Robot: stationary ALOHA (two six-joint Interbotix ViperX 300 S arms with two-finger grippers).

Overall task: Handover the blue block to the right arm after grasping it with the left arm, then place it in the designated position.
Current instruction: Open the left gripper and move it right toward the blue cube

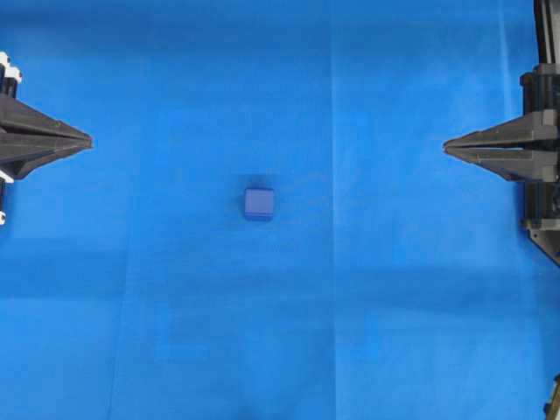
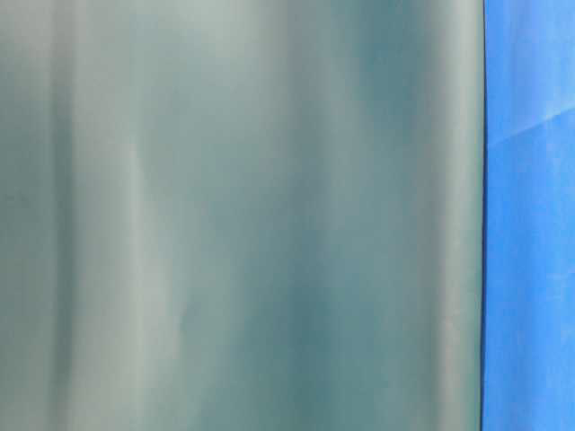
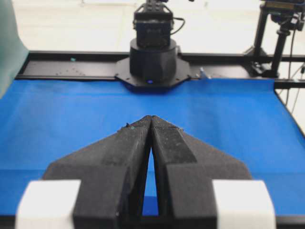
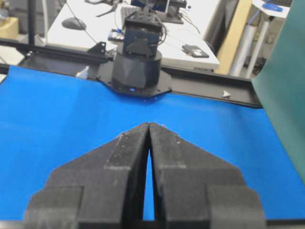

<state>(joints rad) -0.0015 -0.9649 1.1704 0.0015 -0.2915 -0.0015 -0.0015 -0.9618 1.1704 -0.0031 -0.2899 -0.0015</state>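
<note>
The blue block (image 1: 259, 203) lies alone on the blue cloth (image 1: 175, 306) near the middle of the overhead view. My left gripper (image 1: 89, 139) points inward from the left edge, shut, tips touching, holding nothing, well left of the block. My right gripper (image 1: 446, 147) points inward from the right edge, also shut and empty, far right of the block. In the left wrist view the left gripper (image 3: 151, 117) shows closed tips over bare cloth, and the block is hidden behind its fingers. In the right wrist view the right gripper (image 4: 149, 124) is likewise closed with no block visible.
The opposite arm's black base (image 3: 152, 62) stands at the far cloth edge in the left wrist view, and the other base (image 4: 137, 67) in the right wrist view. A green curtain (image 2: 243, 215) fills most of the table-level view. Black rails (image 4: 205, 86) border the cloth.
</note>
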